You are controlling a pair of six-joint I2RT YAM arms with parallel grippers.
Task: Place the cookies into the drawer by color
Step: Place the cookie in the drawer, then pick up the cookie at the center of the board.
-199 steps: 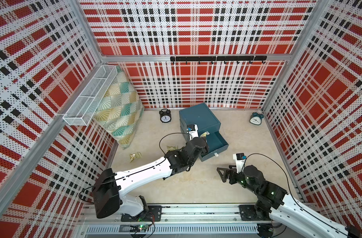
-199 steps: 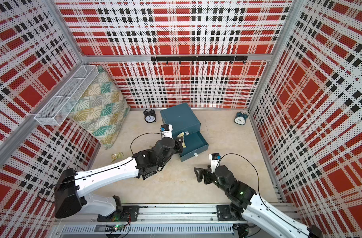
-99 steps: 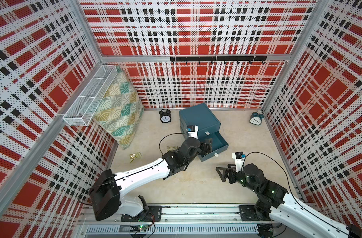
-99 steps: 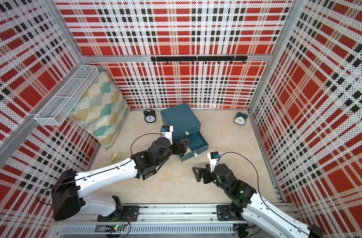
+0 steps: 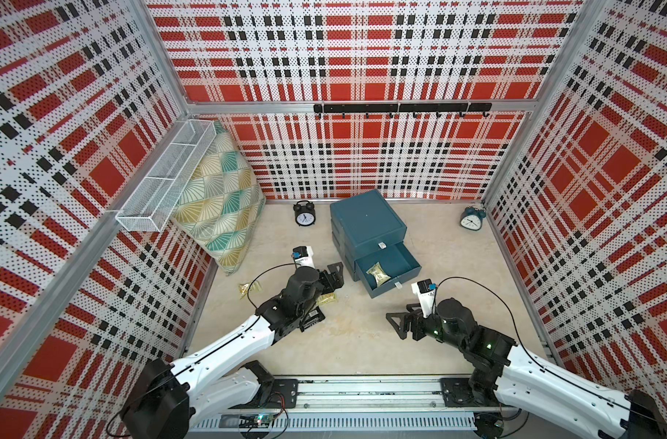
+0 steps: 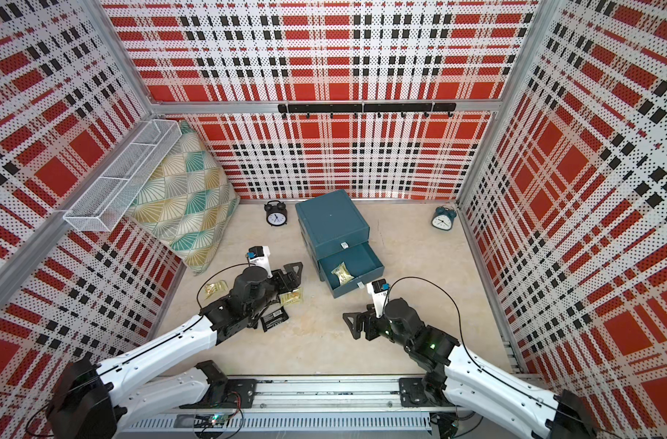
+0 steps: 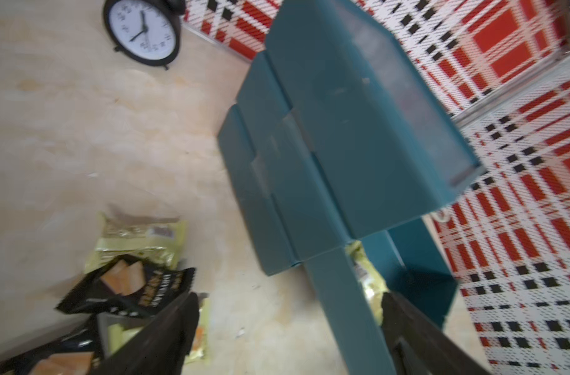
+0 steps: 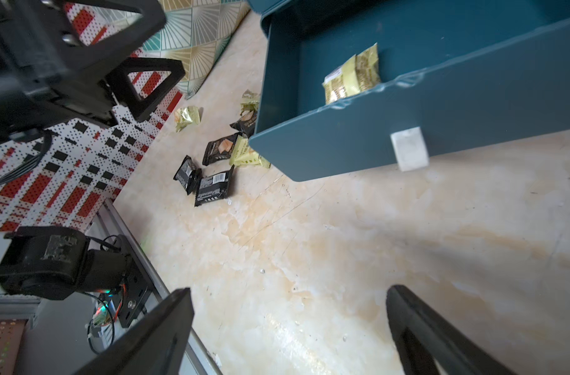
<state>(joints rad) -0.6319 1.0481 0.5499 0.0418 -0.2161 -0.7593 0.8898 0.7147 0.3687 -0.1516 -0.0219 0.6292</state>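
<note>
The left gripper (image 7: 289, 297) is spread wide with nothing between its fingers. It hangs just beside the pulled-out middle drawer (image 5: 404, 262) of the dark teal-blue plastic three-drawer cabinet (image 5: 366, 224). Just ahead of it, past the drawer's side wall, one yellow-gold foil snack packet (image 5: 377, 274) lies flat inside. Below and behind this gripper there's a scatter on the beige floor (image 8: 342, 246) — black snack packets (image 8: 214, 188) mixed with more gold wrappers (image 8: 248, 156). The right gripper (image 8: 290, 289) is also gaping and empty, low over bare floor, with the drawer's white tab handle (image 8: 408, 148) just ahead of its fingertips.
</note>
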